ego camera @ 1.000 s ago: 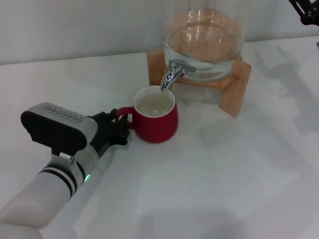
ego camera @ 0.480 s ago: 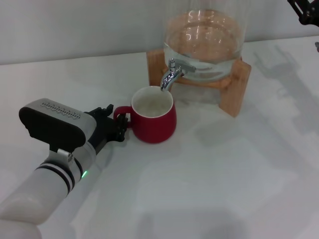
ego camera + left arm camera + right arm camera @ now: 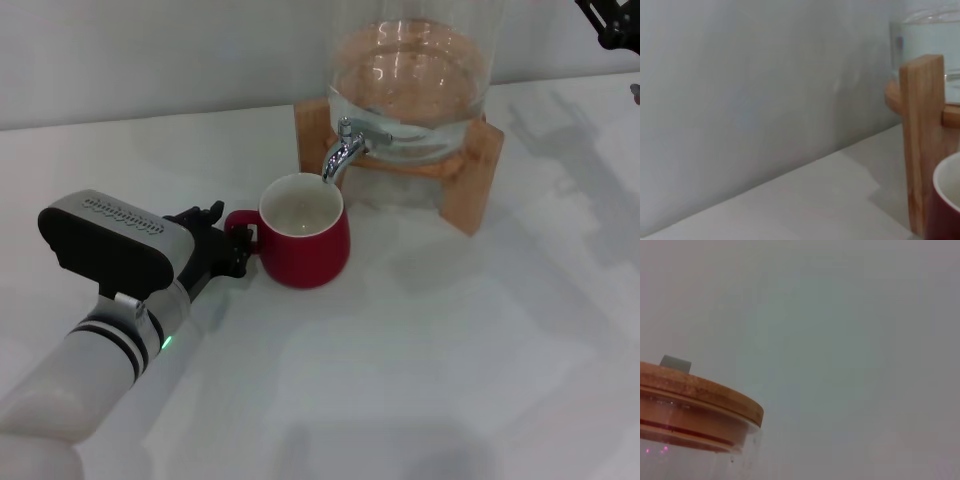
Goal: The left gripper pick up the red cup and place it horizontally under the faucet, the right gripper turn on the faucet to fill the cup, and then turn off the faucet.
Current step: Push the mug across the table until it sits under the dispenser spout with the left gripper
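Note:
The red cup [image 3: 302,250] stands upright on the white table, its off-white inside just below the spout of the chrome faucet [image 3: 343,152]. My left gripper [image 3: 226,244], black fingers on a dark grey box wrist, is at the cup's left side with its fingers part open around the small loop handle. A slice of the cup's rim shows in the left wrist view [image 3: 949,200]. Of my right gripper [image 3: 612,24], only a black piece shows, high at the far right corner, far from the faucet.
The faucet is on a large glass jar [image 3: 410,70] of water resting on a wooden stand [image 3: 470,185]; the stand also shows in the left wrist view [image 3: 922,145]. The jar's wooden lid [image 3: 700,395] shows in the right wrist view. A wall runs behind the table.
My left gripper has drawn a little to the left, and the red cup has slid slightly left with it, still under the spout. The right arm has not moved.

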You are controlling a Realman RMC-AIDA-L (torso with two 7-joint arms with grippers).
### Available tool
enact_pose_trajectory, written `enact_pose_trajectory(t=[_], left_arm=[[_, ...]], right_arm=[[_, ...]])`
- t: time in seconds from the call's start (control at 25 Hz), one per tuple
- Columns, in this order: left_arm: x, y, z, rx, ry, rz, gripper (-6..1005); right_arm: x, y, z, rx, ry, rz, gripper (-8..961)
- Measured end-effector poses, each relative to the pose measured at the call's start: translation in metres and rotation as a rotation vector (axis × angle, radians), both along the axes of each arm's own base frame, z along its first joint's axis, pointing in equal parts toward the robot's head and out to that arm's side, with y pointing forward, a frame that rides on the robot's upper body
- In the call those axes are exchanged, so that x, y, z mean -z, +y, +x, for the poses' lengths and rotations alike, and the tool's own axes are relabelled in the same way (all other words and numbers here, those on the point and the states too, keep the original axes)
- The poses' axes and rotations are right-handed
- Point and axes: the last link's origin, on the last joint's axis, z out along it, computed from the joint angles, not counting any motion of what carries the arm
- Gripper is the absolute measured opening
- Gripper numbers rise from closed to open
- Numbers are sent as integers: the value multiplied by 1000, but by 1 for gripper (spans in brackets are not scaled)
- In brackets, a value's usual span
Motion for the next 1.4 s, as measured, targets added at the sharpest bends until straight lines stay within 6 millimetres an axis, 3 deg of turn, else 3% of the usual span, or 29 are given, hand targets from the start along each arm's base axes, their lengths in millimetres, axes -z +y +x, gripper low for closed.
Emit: enact_pose_trajectory(t=[0.88, 1.12, 1.4], left_arm=[[-4, 5, -3, -14, 9, 18, 380], [-4, 5, -2, -12, 10, 16, 591], [-3, 6, 1, -5, 10, 13, 696]], right_arm=[[3, 0, -3, -11, -1, -10, 692], [3, 0, -3, -12, -2, -9, 692], [3, 0, -3, -11, -2, -10, 692]])
